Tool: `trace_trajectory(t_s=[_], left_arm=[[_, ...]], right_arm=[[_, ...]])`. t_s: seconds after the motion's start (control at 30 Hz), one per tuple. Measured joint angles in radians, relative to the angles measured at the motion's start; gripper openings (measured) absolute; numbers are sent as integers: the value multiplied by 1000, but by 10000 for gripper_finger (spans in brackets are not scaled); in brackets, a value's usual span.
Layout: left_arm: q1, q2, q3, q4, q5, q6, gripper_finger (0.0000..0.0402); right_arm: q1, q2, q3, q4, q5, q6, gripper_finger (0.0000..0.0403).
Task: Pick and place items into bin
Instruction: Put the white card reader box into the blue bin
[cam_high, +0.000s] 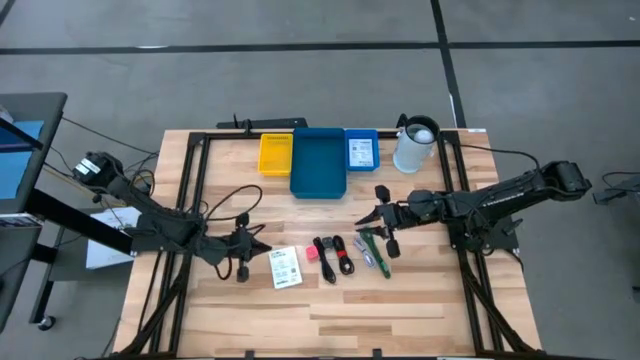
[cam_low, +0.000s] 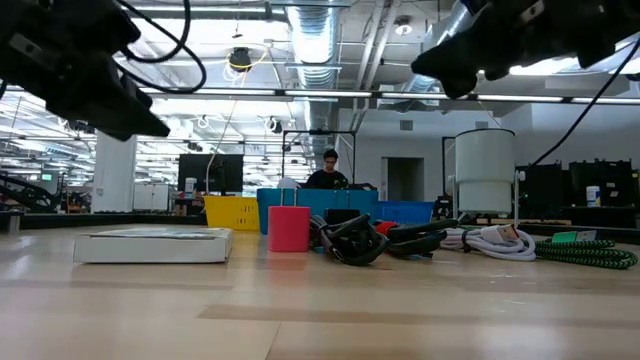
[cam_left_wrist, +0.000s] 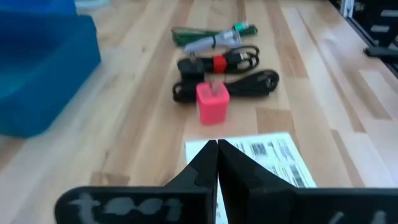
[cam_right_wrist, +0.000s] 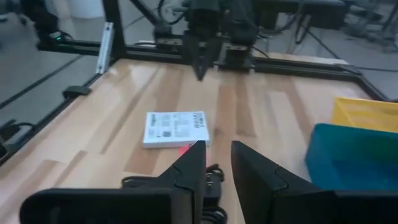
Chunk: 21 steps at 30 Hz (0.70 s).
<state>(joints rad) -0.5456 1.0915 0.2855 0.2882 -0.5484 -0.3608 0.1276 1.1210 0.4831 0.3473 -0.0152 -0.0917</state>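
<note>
The items lie in a row on the wooden table: a white printed packet (cam_high: 284, 267) (cam_left_wrist: 273, 155) (cam_right_wrist: 175, 129), a pink-red cube (cam_high: 311, 254) (cam_left_wrist: 212, 102) (cam_low: 288, 228), black coiled cables (cam_high: 335, 258) (cam_left_wrist: 230, 84) and a bundled green cable (cam_high: 372, 250) (cam_left_wrist: 211, 37). My left gripper (cam_high: 262, 243) (cam_left_wrist: 217, 144) is shut and sits just left of the packet, pointing at it. My right gripper (cam_high: 364, 221) (cam_right_wrist: 217, 149) is open and hangs above the table by the green cable, on its far side, pointing toward the cables. The blue bin (cam_high: 319, 162) stands at the far edge.
A yellow bin (cam_high: 275, 154) and a small blue bin (cam_high: 361, 150) flank the big blue bin. A white jug (cam_high: 415, 146) (cam_low: 484, 170) stands right of them. Black frame rails run along both table sides. A loose cable loops behind the left gripper (cam_high: 232, 200). A person shows far behind the table (cam_low: 328, 170).
</note>
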Motion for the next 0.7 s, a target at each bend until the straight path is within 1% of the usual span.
trace_trajectory(t_s=[0.23,0.33,0.5,0.7], left_arm=[[20,99,0,3,60,-75,0],[20,148,0,26,76,-111,0],[20,232,0,105,100,-142,0],[20,337,1,214,125,-149,0]], right_arm=[[9,85,1,12,28,39,71],[11,133,0,8,72,77,72],[10,170,0,53,73,100,72],[10,172,0,81,73,100,72]])
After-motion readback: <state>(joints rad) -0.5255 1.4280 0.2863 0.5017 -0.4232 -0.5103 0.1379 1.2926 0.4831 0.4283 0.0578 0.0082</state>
